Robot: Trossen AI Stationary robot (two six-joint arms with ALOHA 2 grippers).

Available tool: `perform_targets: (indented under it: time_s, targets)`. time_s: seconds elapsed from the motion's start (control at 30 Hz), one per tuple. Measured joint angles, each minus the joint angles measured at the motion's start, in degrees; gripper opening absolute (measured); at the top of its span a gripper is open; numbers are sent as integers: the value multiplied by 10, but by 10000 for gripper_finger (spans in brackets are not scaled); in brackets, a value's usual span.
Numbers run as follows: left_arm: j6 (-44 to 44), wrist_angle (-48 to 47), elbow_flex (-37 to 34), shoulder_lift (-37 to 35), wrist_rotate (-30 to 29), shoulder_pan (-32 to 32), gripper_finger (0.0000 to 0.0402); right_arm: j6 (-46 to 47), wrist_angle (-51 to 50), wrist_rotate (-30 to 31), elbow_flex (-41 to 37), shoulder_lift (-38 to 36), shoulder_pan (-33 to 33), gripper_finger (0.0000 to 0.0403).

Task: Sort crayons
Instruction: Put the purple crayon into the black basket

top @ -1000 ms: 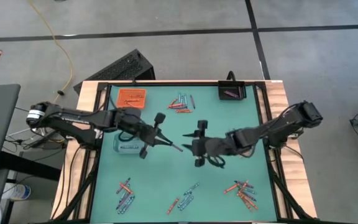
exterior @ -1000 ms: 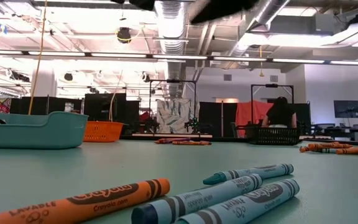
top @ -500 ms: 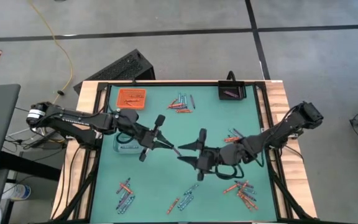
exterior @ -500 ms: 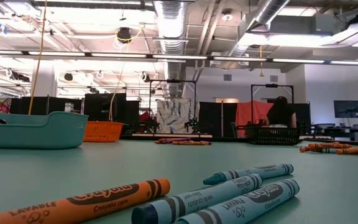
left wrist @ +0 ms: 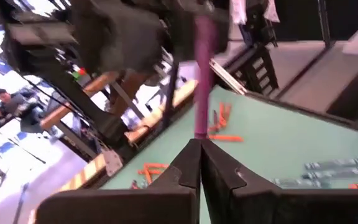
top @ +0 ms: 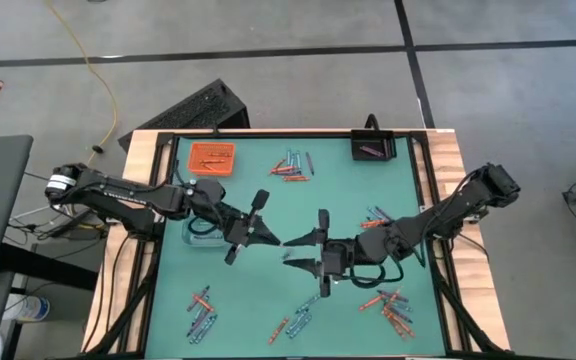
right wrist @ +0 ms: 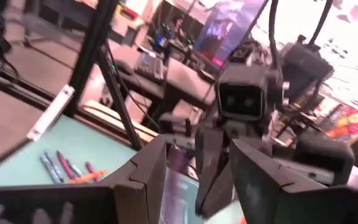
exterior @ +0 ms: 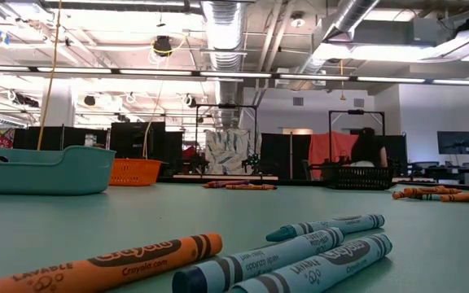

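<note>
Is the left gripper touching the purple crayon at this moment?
Not touching. The left wrist view shows the left gripper with fingers pressed together and the purple crayon as a blur just beyond their tips.

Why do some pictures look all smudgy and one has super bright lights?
Left wrist view: the purple crayon just beyond the left gripper's tips looks streaky. Right wrist view: the right gripper and the room look smeared. Low view: ceiling lights glare, near crayons stay sharp.
</note>
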Motion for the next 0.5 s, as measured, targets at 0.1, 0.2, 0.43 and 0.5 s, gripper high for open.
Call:
perform_targets:
  time_s: [0.1,0.2,0.43,0.5]
  targets:
    - [10,16,0,-1,-6,-5,3,12,-4,-10,0,0,-5,172]
    - [11,21,0,-1,-6,-5,2,19,-10,-10,0,0,-7,156]
    - [3,-27,0,-1,-17,-5,1,85,-145,20,0,-13,-12,110]
    - [-8,-56,0,-1,-23,-5,1,144,-237,26,0,-23,-19,110]
